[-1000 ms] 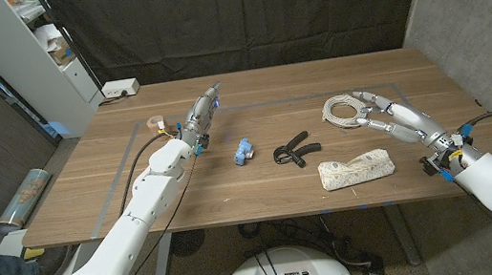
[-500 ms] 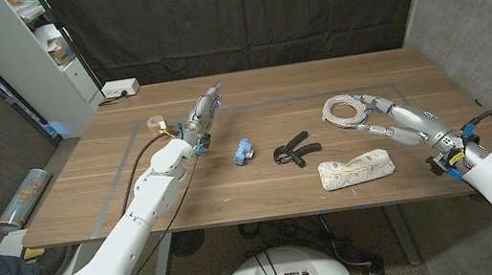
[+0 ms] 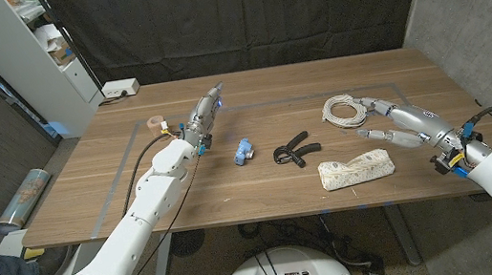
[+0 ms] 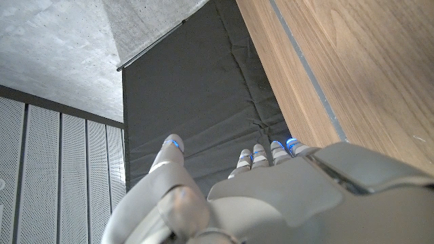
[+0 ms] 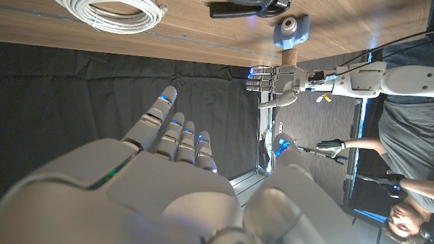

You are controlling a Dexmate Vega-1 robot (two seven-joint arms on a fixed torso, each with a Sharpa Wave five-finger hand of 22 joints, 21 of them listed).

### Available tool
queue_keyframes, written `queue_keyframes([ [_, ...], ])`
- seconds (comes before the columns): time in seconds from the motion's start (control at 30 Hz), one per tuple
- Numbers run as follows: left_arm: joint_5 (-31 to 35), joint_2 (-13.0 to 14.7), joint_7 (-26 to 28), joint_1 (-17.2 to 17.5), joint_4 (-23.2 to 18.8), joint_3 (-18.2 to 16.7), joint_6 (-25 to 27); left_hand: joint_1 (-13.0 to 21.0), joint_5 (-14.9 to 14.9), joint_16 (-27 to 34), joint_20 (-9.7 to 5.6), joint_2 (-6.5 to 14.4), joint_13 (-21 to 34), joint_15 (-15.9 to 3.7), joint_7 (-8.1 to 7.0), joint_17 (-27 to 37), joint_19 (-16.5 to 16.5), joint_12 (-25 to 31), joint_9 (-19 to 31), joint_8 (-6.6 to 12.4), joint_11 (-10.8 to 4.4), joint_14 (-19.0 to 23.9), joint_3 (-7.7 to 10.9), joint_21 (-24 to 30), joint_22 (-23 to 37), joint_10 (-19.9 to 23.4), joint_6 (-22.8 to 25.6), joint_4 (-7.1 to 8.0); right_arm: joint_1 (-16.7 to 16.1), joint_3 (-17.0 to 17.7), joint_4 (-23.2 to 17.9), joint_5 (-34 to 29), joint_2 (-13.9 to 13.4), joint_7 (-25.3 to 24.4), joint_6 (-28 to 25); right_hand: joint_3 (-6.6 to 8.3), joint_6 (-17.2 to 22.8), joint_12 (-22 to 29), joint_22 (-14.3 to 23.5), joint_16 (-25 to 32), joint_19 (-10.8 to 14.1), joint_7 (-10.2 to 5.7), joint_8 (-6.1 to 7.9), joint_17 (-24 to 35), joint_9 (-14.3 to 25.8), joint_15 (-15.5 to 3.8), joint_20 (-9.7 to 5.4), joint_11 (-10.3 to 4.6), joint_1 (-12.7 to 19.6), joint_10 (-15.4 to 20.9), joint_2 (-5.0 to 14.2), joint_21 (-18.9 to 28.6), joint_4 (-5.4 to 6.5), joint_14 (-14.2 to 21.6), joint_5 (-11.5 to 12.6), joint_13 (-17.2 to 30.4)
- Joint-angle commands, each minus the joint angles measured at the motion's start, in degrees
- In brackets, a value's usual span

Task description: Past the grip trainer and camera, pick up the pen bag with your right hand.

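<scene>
One soft, pale fabric pen bag [image 3: 357,169] lies near the table's [image 3: 274,201] front edge, slumped lengthwise. The right hand [image 3: 397,124] hovers just beside its end, fingers spread and empty, likely lining up a grasp. Farther along sit the black grip trainer [image 3: 294,148] and small blue camera [image 3: 243,149].

Camera [image 3: 243,150], grip trainer [image 3: 292,149], pen bag [image 3: 357,169] run left to right (cable coil [image 3: 345,109] behind).
</scene>
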Motion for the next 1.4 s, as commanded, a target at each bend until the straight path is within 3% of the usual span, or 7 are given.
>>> queue_keyframes([
  [0.03,0.1,-0.1,0.0,-0.1,-0.2,0.2,-0.2,0.4,-0.1,0.2,0.48,0.2,0.1,-0.03,-0.35,0.3,-2.8,0.2,0.3,0.15,0.01,-1.8,0.01,-0.2,0.2,-0.3,-0.1,-0.19,-0.8,1.7,-2.1,-4.5,-0.4,1.9,-1.3,0.27,-0.2,-0.2,0.2,0.2,0.2,0.11,0.07,0.1,0.1,0.19,0.4,-0.01,1.3,-0.5,0.31,-0.2,-0.67,0.2,0.6,0.3],
  [0.2,0.2,-0.1,0.2,0.0,-0.3,0.2,-0.2,0.4,-0.1,0.2,0.46,0.2,0.1,0.04,-0.36,0.3,-2.9,0.1,0.3,0.15,0.13,-1.9,0.0,-0.2,0.2,-0.4,-0.1,-0.19,-1.3,2.5,-2.8,-5.6,-0.3,2.5,-1.2,1.48,-0.7,-0.2,0.1,0.0,0.2,0.07,0.21,0.0,0.1,0.22,0.6,-0.17,3.8,-0.9,1.15,-0.5,-1.61,0.3,0.8,0.3],
  [0.93,0.1,-0.7,-0.4,-0.8,1.4,0.4,-0.8,0.4,-0.1,0.2,0.64,0.2,0.1,0.04,-0.42,0.3,-3.2,0.1,0.3,0.13,0.02,-2.1,-0.07,-0.2,0.2,-0.4,-0.1,-0.2,-2.8,2.5,-4.4,-9.0,0.5,4.5,-2.2,3.12,-1.9,-0.3,0.1,-0.5,-0.3,-0.17,0.3,-0.2,0.1,0.56,0.86,-0.14,7.6,-1.8,1.54,-1.0,-2.64,-0.3,0.7,0.3],
  [1.4,0.2,-1.2,-0.6,-1.2,2.1,0.7,-0.7,0.4,-0.1,0.2,0.69,0.2,0.1,0.08,-0.41,0.3,-3.5,0.2,0.3,0.12,0.0,-2.2,-0.11,-0.3,0.3,-0.4,-0.1,-0.2,-4.5,2.9,-6.3,-12.9,0.5,5.4,-4.3,4.31,-1.7,-0.3,0.2,-1.0,-1.4,-2.48,0.7,-0.2,0.1,1.56,1.39,-0.17,10.9,-2.8,1.11,-1.4,-2.97,-1.7,0.2,0.4],
])
